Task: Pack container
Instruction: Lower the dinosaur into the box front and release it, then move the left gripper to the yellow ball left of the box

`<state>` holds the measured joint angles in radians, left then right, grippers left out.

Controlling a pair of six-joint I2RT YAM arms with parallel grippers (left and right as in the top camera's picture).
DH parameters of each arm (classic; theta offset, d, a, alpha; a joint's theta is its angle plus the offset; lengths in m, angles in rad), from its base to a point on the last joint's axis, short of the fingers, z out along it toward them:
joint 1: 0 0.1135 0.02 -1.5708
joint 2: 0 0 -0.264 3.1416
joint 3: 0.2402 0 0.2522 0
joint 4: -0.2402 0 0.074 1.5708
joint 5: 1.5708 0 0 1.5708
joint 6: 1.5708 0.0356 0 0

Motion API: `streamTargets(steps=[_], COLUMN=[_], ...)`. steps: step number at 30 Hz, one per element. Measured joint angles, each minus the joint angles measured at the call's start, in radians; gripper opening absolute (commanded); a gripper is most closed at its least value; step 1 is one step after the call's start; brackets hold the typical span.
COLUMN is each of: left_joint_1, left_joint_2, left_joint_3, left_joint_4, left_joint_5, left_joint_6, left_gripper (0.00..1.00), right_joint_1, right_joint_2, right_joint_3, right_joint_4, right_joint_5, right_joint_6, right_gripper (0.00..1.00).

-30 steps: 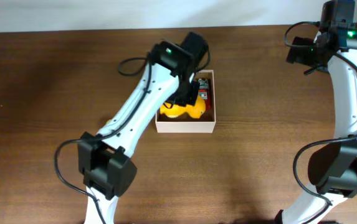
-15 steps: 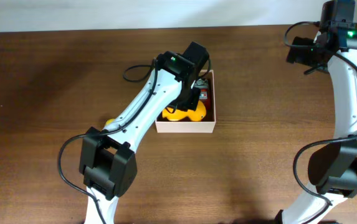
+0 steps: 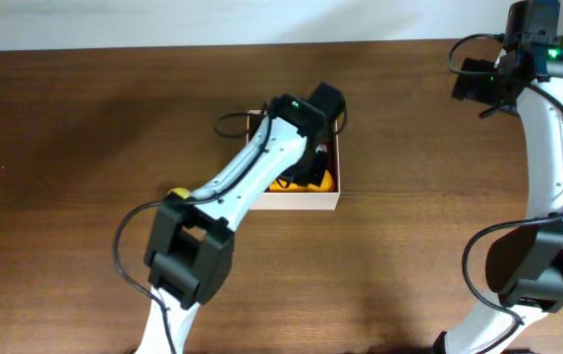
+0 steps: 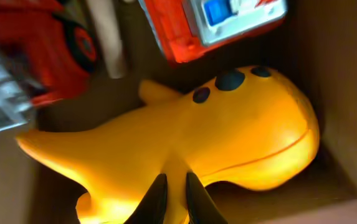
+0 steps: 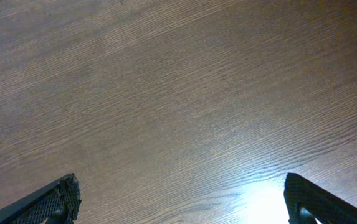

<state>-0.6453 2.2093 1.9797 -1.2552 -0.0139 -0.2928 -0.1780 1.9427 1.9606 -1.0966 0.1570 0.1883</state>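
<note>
The container (image 3: 301,201), a shallow white-walled box with a tan inside, stands mid-table. My left arm reaches into it and hides most of it from overhead. In the left wrist view my left gripper (image 4: 173,198) is shut on a fin of a yellow whale toy (image 4: 228,137) lying inside the container (image 4: 340,74). A red toy car (image 4: 35,50) and a red-and-white toy vehicle (image 4: 222,25) lie beside it in the box. My right gripper (image 5: 181,199) is open and empty over bare table at the far right.
A small yellow object (image 3: 176,194) lies on the dark wooden table (image 3: 65,147) left of the container, partly under my left arm. The table's far edge runs along the top.
My left arm has swung right and deeper over the container, now covering most of it. The yellow toy went down with it. The right arm has not moved.
</note>
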Motion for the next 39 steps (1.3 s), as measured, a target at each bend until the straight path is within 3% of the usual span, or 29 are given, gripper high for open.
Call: streamTargets(steps=[3,4,6,8,9,24,32,39], left_joint_1=[-0.001,-0.001,-0.001,-0.001,-0.001,-0.001,0.035,0.199], left_joint_2=[0.011,0.011,0.011,0.011,0.011,0.011,0.013,0.012], left_joint_3=[0.000,0.000,0.000,0.000,0.000,0.024,0.332,0.523], left_joint_4=[0.003,0.004,0.005,0.004,0.005,-0.008,-0.212,-0.421], left_joint_5=[0.000,0.000,0.000,0.001,0.002,0.003,-0.027,-0.056], left_joint_6=[0.000,0.000,-0.001,-0.002,-0.003,-0.007,-0.006,-0.006], left_gripper=[0.11,0.16,0.49,0.72,0.76,0.77,0.78,0.78], right_joint_1=[0.000,0.000,0.000,0.000,0.000,0.000,0.000,0.000], right_joint_2=[0.000,0.000,0.000,0.000,0.000,0.000,0.000,0.000], right_joint_3=[0.000,0.000,0.000,0.000,0.000,0.000,0.000,0.000], right_joint_4=[0.000,0.000,0.000,0.000,0.000,0.000,0.000,0.000], right_joint_5=[0.000,0.000,0.000,0.000,0.000,0.000,0.000,0.000], right_joint_6=[0.000,-0.001,0.000,-0.001,0.000,0.000,0.000,0.000], right_gripper=[0.99,0.99,0.99,0.99,0.99,0.99,0.99,0.99])
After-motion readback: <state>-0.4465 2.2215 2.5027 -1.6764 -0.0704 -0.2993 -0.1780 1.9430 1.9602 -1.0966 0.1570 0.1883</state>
